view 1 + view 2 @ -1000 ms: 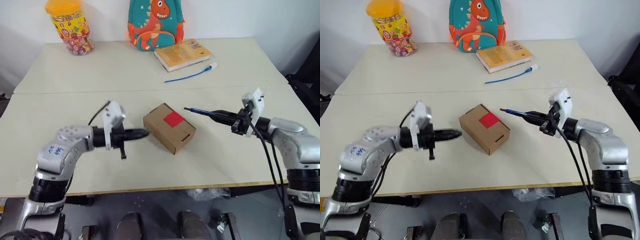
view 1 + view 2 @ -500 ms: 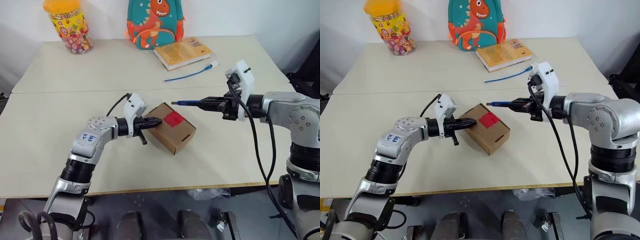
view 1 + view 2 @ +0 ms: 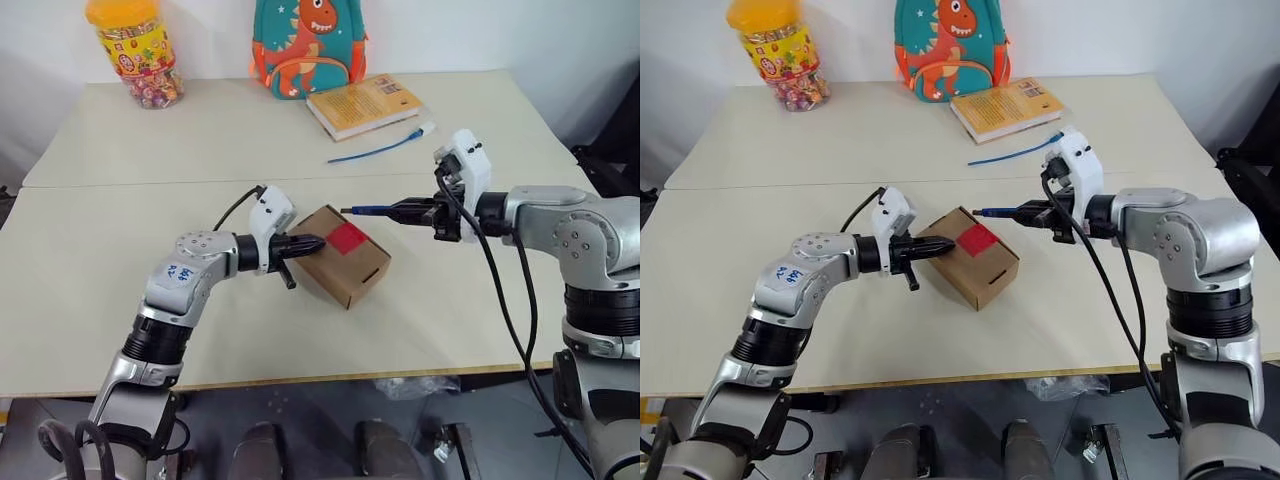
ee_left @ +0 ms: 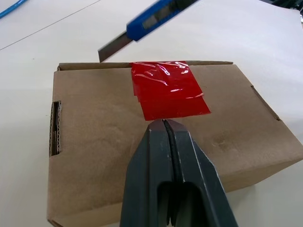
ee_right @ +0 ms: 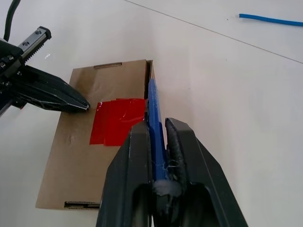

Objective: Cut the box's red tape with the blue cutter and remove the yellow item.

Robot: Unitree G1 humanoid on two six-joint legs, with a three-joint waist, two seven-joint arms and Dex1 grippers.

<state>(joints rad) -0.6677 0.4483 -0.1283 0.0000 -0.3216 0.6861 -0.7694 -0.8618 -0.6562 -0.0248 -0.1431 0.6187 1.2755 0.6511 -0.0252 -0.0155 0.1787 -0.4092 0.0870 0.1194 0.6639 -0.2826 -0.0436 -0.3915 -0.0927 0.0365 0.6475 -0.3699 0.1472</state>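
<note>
Pale matte counter [image 3: 300, 330] carrying the box [image 3: 338, 256], a brown cardboard carton with slotted ends. Glossy, wrinkled red tape [image 4: 168, 90] spans its top seam. Left gripper [image 3: 310, 243], jaws together, touches the box top beside the tape. Right gripper [image 3: 420, 212] clamps the slim blue cutter [image 3: 375, 210], its bare metal blade above the box's far edge. The box's contents are hidden.

Plain test room, pale tables [image 3: 90, 250], white wall [image 3: 220, 40], staged props

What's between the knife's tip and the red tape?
Nothing. The cutter blade hangs in the air just beyond the box's far edge, above the red tape; the left wrist view shows the gap.
</note>
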